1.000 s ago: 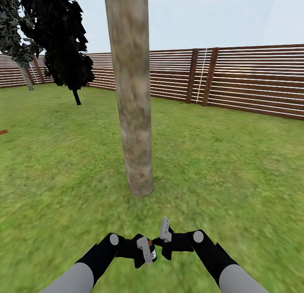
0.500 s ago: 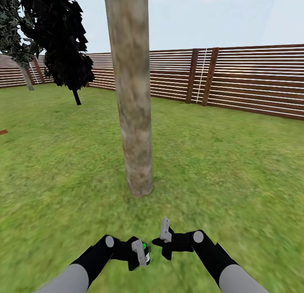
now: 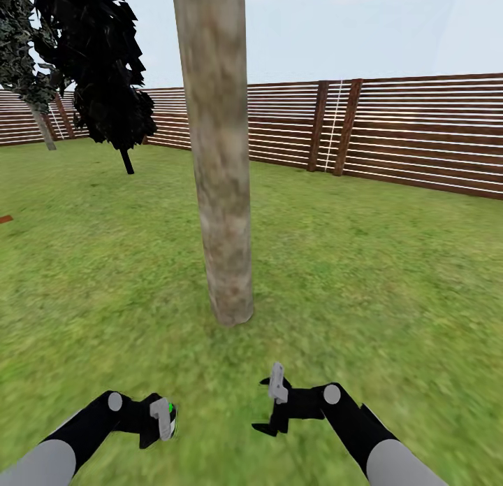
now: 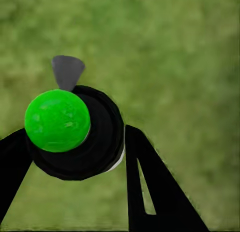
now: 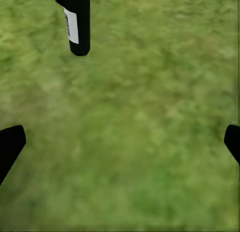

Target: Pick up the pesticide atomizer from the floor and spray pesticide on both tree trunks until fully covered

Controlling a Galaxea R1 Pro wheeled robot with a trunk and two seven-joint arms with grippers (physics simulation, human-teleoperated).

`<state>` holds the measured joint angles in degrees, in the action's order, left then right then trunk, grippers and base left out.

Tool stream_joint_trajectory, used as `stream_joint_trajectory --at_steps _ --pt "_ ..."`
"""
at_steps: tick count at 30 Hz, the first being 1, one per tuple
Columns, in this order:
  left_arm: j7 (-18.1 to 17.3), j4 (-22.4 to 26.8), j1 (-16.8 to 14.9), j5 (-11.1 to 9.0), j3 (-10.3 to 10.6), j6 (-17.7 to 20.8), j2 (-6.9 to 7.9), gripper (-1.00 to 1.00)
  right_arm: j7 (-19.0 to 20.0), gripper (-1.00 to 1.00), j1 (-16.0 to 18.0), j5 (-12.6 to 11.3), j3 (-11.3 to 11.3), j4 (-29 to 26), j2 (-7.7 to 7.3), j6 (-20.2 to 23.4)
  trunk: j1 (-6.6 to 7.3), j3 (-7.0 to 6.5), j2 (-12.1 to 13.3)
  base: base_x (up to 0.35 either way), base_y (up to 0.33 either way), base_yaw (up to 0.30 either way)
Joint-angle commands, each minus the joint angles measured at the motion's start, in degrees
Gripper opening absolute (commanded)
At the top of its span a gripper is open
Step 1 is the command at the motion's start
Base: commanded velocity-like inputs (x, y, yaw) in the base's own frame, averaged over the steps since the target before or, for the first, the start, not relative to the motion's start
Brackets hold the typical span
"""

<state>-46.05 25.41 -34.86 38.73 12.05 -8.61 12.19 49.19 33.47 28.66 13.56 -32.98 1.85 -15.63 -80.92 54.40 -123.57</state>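
Observation:
A thick mottled grey-tan tree trunk (image 3: 221, 164) rises from the lawn straight ahead, a short way beyond both arms. My left gripper (image 3: 162, 420) is low on the left, shut on the pesticide atomizer (image 3: 168, 410). In the left wrist view the atomizer (image 4: 75, 134) is a black body with a round green top and a grey tab, held between the black fingers (image 4: 150, 187). From the right wrist the atomizer (image 5: 76, 24) shows as a black bottle with a white label, over grass. My right gripper (image 3: 271, 406) hangs open and holds nothing, its fingertips (image 5: 10, 144) wide apart.
Green grass (image 3: 391, 276) lies all around. A brown slat fence (image 3: 419, 136) runs across the back. A black-leaved tree on a thin stem (image 3: 105, 80) stands back left, with a pale trunk (image 3: 43, 129) further left. A small orange-brown object (image 3: 5, 219) lies at the left edge.
My left arm has swung out to the left, carrying the atomizer away from the right gripper. The right gripper has dipped slightly and has opened. The camera has not moved.

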Motion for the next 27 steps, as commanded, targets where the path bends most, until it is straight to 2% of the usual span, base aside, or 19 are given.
stream_joint_trajectory --at_steps 1,2,4,5,7,8,9,10,11,12,13,14,15,16,17,19,21,25,27 --pt "0.2 0.1 0.0 0.5 -0.1 -0.6 0.27 -1.0 -0.7 1.0 0.0 0.6 -0.1 1.1 -0.28 -0.4 0.01 0.05 0.0 0.0 0.0 0.0" --pt "1.3 0.2 0.0 0.3 -0.4 -0.4 0.35 -1.0 -2.8 1.0 0.0 0.5 -0.2 3.2 -1.06 -0.4 0.01 0.05 0.0 0.0 0.0 0.0" --pt "6.0 0.2 0.0 -0.1 -1.6 -0.1 0.33 -1.0 -9.3 1.0 -0.1 0.4 -0.2 7.7 -2.58 -0.6 0.01 0.05 0.0 0.0 0.0 0.0" --pt "10.2 0.1 0.0 -0.4 -3.3 0.1 0.14 -1.0 -14.8 1.0 -0.1 0.2 -0.2 11.1 -3.26 -0.6 0.01 0.05 0.0 0.0 0.0 0.0" --pt "18.3 0.0 0.0 -1.0 -8.9 0.3 -0.43 -1.0 -27.6 1.0 -0.1 0.0 -0.4 18.8 -3.91 -0.7 0.01 0.05 0.0 0.0 0.0 0.0" --pt "20.7 -0.3 0.0 -1.1 -11.6 0.6 -1.05 -1.0 -33.5 1.0 -0.1 -0.2 -0.4 21.8 -4.02 -1.0 0.01 0.05 0.0 0.0 0.0 0.0" --pt "21.9 -0.8 0.0 -1.3 -13.5 1.1 -1.67 -1.0 -37.3 1.0 -0.2 -0.4 -0.4 23.4 -4.06 -1.2 0.01 0.05 0.0 0.0 0.0 0.0" --pt "24.0 -2.0 0.0 -2.3 -18.4 4.2 -3.26 -1.0 -44.8 1.0 -0.2 -2.0 -0.5 26.0 -4.04 -1.6 0.01 0.05 0.0 0.0 0.0 0.0" --pt "25.3 -2.6 0.0 -3.2 -21.9 7.5 -4.38 -1.0 -49.3 1.0 -0.3 -4.4 -0.6 27.0 -3.96 -2.0 0.01 0.05 0.0 0.0 0.0 0.0" --pt "25.9 -2.8 0.0 -3.9 -23.7 9.8 -5.13 -1.0 -51.4 1.0 -0.3 -6.7 -0.6 27.4 -3.93 -2.3 0.01 0.05 0.0 0.0 0.0 0.0" --pt "26.5 -2.9 -0.2 -4.6 -25.4 13.1 -6.37 -1.0 -53.5 1.0 -0.4 -11.3 -0.6 27.9 -3.93 -3.1 0.01 0.05 0.0 0.0 0.0 0.0" --pt "26.8 -2.6 -0.3 -5.4 -26.6 18.1 -7.82 -1.0 -54.8 1.0 -0.6 -19.0 -0.7 28.1 -3.99 -3.8 0.01 0.05 0.0 0.0 0.0 0.0" --pt "26.9 -2.4 -0.4 -5.9 -26.9 21.7 -8.78 -1.0 -55.3 1.0 -0.9 -24.6 -0.8 28.2 -4.04 -4.2 0.01 0.05 0.0 0.0 0.0 0.0" --pt "26.9 -2.1 -0.5 -6.8 -27.1 27.2 -10.29 -1.0 -55.6 1.0 -1.9 -32.3 -0.8 28.3 -4.17 -4.8 0.01 0.05 0.0 0.0 0.0 0.0" --pt "27.0 -2.0 -0.6 -7.2 -27.1 30.1 -11.29 -1.0 -55.7 1.0 -2.5 -35.5 -0.8 28.3 -4.39 -5.8 0.01 0.05 0.0 0.0 0.0 0.0" --pt "26.9 -2.0 -0.8 -7.4 -27.1 34.5 -12.51 -1.0 -55.6 1.0 -2.9 -37.8 -0.7 28.3 -5.73 -7.1 0.01 0.05 0.0 0.0 0.0 0.0" --pt "27.0 -1.9 -1.1 -7.5 -26.7 39.9 -14.81 -1.0 -55.4 1.0 -3.1 -38.8 -0.7 28.3 -7.37 -7.7 0.01 0.05 0.0 0.0 0.0 0.0" --pt "26.9 -2.1 -4.3 -7.8 -27.0 42.4 -16.51 -1.0 -55.4 1.0 -3.1 -38.9 -0.6 28.6 -7.56 -7.7 0.01 0.05 0.0 0.0 0.0 0.0" --pt "26.7 -1.9 -4.8 -7.9 -26.8 43.0 -17.75 -1.0 -55.4 1.0 -3.1 -39.0 -0.6 29.0 -7.46 -7.7 0.01 0.05 0.0 0.0 0.0 0.0"
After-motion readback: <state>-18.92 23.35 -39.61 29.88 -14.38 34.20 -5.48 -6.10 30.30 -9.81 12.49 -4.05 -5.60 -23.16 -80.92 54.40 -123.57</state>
